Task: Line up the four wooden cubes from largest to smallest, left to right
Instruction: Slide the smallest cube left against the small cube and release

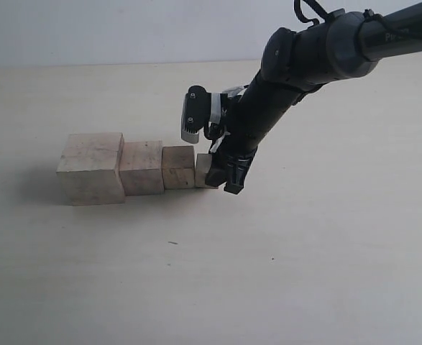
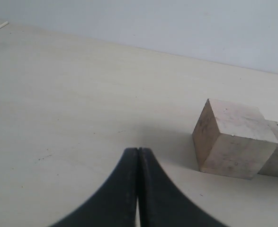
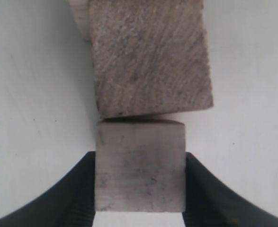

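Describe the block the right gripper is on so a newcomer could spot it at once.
On the pale table, four wooden cubes stand in a row, stepping down in size from the left. It is the right-end cube, gripped by the right gripper, the smallest.

pale matte tabletop [image 1: 318,273], plain whitish wall [image 1: 124,29] behind it, small dark speck [image 1: 172,243]

Bright diffuse light; soft shadows leftward; right wrist view seems slightly blurred.
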